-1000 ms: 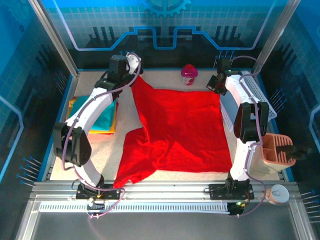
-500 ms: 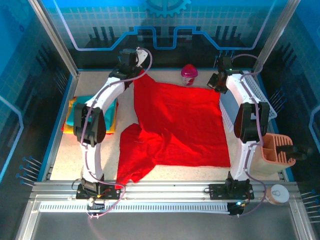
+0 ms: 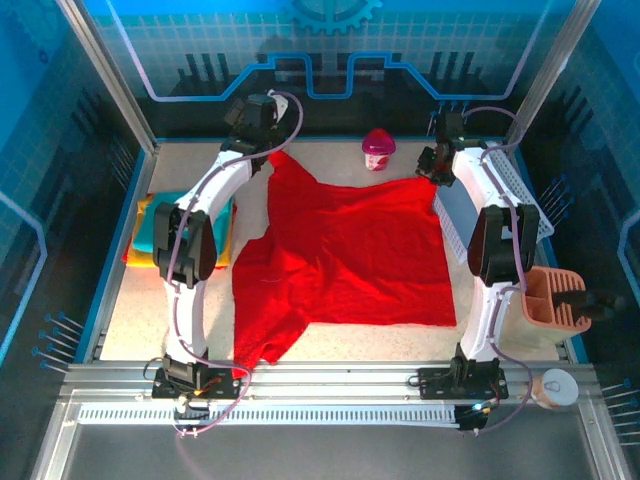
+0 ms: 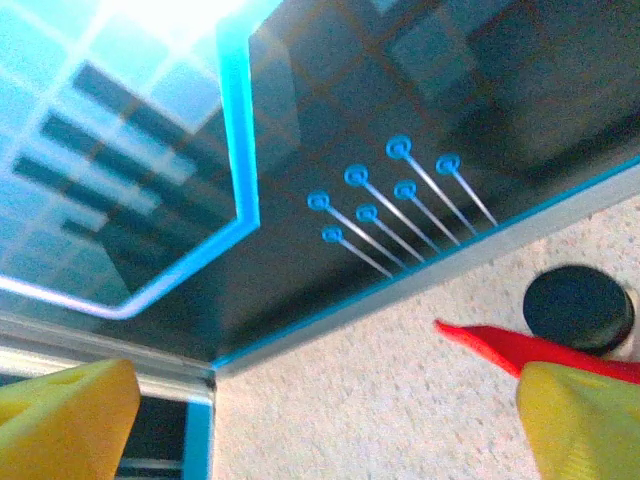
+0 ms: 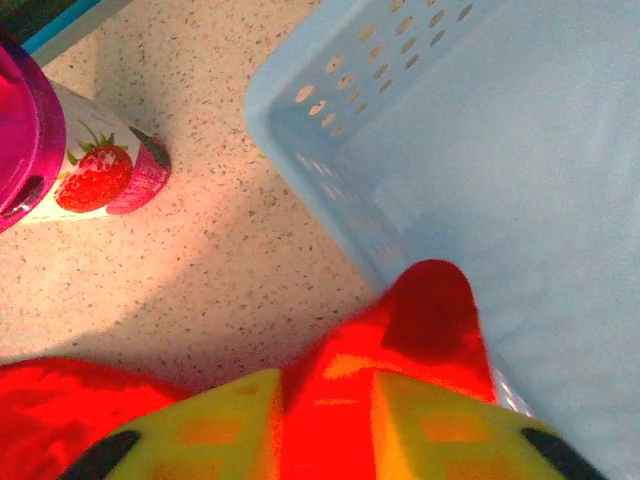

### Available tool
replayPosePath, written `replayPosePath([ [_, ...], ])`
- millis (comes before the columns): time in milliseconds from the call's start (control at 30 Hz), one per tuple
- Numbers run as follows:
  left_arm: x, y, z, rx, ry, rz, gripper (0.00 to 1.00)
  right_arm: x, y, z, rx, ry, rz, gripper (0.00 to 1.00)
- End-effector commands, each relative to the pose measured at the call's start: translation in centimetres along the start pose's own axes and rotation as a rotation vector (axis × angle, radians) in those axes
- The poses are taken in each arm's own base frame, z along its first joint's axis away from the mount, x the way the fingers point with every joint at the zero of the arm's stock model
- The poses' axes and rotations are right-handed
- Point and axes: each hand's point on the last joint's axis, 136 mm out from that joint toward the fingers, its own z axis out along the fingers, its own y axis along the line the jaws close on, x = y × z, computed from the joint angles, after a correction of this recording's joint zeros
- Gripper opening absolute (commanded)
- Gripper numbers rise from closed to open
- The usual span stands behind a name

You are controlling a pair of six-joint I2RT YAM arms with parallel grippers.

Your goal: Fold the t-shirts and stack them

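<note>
Red cloth covers the middle of the table: the red t-shirt (image 3: 345, 260) lies spread almost flat, one sleeve trailing toward 7 o'clock. At its 1 o'clock corner the right gripper (image 5: 325, 400) has its fingers slightly parted with fabric loose between them, beside the lattice basket (image 5: 480, 150), probably to let that far edge go. At 11 o'clock the left gripper (image 4: 320, 425) gapes wide and holds nothing; the shirt's corner lies free below its fingers. The folded t-shirts (image 3: 150, 225) sit at 9 o'clock.

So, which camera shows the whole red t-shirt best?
Top external: the red t-shirt lies spread out there, nearly whole. Left wrist catches one pointed corner; right wrist shows a bunched bit between its yellow fingers.
</note>
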Motion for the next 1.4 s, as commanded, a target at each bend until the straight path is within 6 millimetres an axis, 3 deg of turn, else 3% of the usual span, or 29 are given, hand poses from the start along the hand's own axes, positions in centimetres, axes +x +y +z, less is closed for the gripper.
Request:
replayPosePath([
  [0,0.8,4.0,-4.6,-0.039,0.083,-0.177,0.99,-0.7,1.4,-1.0,-0.077,-0.012,-0.028,0.58],
  [67,2.5,3.8,-6.5,0.005,0.151,-0.247,0.99,-0.8,1.8,-1.6,-0.104,-0.026,-0.031,0.85],
  [133,4.7,2.6,-8.7,0.088,0.220,-0.317,0.98,-0.8,2.2,-2.3,-0.131,-0.039,-0.036,0.99],
  [367,13.3,-1.6,-16.8,0.305,0.393,-0.549,0.94,0.9,4.4,-5.9,-0.155,-0.088,-0.176,1.00],
  [600,21.5,-3.6,-24.5,0.366,0.644,-0.723,0.89,6.2,3.7,-8.0,-0.179,-0.073,-0.230,1.00],
  [833,27.4,-8.0,-30.7,0.477,0.922,-0.883,0.79,12.9,-0.3,-8.9,-0.097,-0.029,-0.228,1.00],
  [1000,30.1,-11.3,-34.7,0.524,1.047,-0.928,0.74,18.1,-3.2,-8.9,-0.072,0.096,-0.233,1.00],
  [1233,34.1,-13.3,-38.9,0.464,1.178,-0.870,0.67,24.3,-7.7,-8.6,-0.007,0.231,-0.163,1.00],
  [1367,36.7,-13.2,-41.5,0.413,1.263,-0.812,0.60,26.2,-10.4,-9.4,0.056,0.237,-0.117,0.96],
])
